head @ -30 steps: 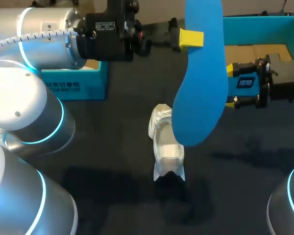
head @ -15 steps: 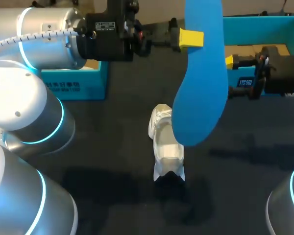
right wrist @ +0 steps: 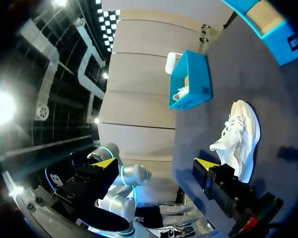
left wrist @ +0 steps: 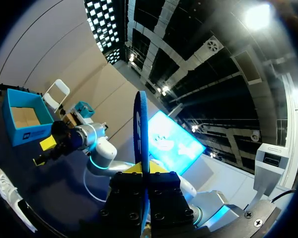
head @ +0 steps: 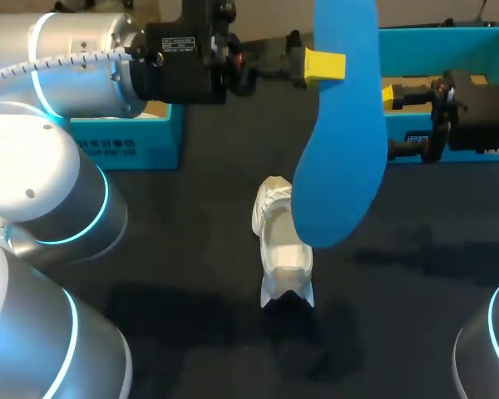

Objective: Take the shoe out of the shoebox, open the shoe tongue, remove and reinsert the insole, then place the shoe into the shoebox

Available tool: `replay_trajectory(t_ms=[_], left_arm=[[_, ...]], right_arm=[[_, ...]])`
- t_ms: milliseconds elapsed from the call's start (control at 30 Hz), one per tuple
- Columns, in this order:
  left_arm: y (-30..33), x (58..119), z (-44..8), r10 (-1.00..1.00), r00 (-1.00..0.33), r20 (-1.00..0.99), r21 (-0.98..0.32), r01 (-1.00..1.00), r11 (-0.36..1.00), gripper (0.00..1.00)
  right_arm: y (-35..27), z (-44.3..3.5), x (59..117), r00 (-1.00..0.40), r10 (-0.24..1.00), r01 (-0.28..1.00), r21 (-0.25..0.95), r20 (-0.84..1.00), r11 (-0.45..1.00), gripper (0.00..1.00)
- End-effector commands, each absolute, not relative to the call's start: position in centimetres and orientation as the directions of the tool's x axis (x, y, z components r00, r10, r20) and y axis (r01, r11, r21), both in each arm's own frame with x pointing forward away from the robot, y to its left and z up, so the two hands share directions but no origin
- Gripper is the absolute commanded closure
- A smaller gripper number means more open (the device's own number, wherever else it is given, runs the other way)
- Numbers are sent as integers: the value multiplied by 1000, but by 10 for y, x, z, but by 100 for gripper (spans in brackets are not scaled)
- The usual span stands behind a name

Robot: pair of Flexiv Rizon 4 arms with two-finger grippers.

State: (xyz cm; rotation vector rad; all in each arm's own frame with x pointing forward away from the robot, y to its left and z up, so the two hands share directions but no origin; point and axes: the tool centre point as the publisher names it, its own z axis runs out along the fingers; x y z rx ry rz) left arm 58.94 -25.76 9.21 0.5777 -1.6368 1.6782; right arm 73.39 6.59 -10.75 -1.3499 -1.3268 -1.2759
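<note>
- While the left gripper (head: 326,65) pinches the blue insole (head: 337,125) from two sides, its yellow tips are pressed flat against it, and the insole hangs down from the fingers, well above the table (head: 191,241).
- From the left wrist, the insole (left wrist: 140,124) shows edge-on, standing straight out between the fingers of that gripper (left wrist: 141,171).
- One white shoe (head: 281,249) rests on the table, well below the left gripper and touched by neither gripper; the hanging insole hides part of its side in the head view.
- The right gripper (head: 392,122) is spread wide and holds nothing; it sits just in front of the teal shoebox (head: 449,37), whose cardboard floor shows behind it.
- From the right wrist, the shoe (right wrist: 241,136) lies ahead of the right gripper (right wrist: 154,166), just off one finger.
- A second teal box (head: 125,141) stands beside the left gripper, partly covered by the left arm (head: 83,66).
- Counted: two shoes, one insole, two teal boxes, two grippers.
</note>
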Motion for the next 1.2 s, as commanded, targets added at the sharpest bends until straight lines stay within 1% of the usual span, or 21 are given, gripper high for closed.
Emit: replay_trajectory(t_ms=[33, 233, 367, 433, 533, 600, 667, 800, 867, 900, 967, 1067, 1100, 1167, 1200], left_arm=[[-254, 590, 91, 191, -713, 674, -733, -678, 54, 100], [-245, 595, 84, 180, -844, 504, -860, -511, 14, 100], [-240, 600, 76, 157, -915, 372, -928, -370, 41, 100], [-238, 604, 73, 148, -934, 325, -946, -322, 44, 100], [-232, 613, 69, 147, -969, 201, -980, -196, 47, 100], [-228, 619, 67, 141, -979, 149, -989, -147, 20, 100], [-223, 627, 64, 141, -989, 48, -999, -51, -16, 100], [-219, 640, 57, 125, -984, -130, -992, 128, -21, 100], [-216, 648, 51, 155, -947, -281, -959, 283, -14, 100], [-216, 649, 50, 155, -941, -300, -954, 300, -19, 100], [-215, 656, 46, 178, -886, -428, -903, 428, -40, 100], [-215, 661, 41, 178, -855, -488, -871, 489, -40, 100], [-214, 664, 38, 196, -820, -538, -839, 543, -31, 100], [-213, 667, 34, 214, -787, -578, -809, 587, -25, 100], [-212, 669, 32, 214, -762, -611, -785, 618, -40, 100]], right_arm=[[67, -108, 734, -75, 146, 991, 89, 986, -95, 0], [67, -108, 734, -75, 146, 991, 89, 986, -95, 0], [67, -108, 734, -75, 146, 991, 89, 986, -95, 0], [67, -108, 734, -75, 146, 991, 89, 986, -95, 0], [67, -108, 734, -75, 146, 991, 89, 986, -95, 0], [67, -108, 734, -75, 146, 991, 89, 986, -95, 0], [67, -108, 734, -75, 146, 991, 89, 986, -95, 0], [67, -108, 734, -75, 146, 991, 89, 986, -95, 0], [67, -108, 734, -75, 146, 991, 89, 986, -95, 0], [67, -108, 734, -75, 146, 991, 89, 986, -95, 0], [67, -108, 734, -75, 146, 991, 89, 986, -95, 0], [67, -108, 734, -75, 146, 991, 89, 986, -95, 0], [67, -108, 734, -75, 146, 991, 89, 986, -95, 0], [67, -108, 734, -75, 146, 991, 89, 986, -95, 0], [67, -108, 734, -75, 146, 991, 89, 986, -95, 0]])
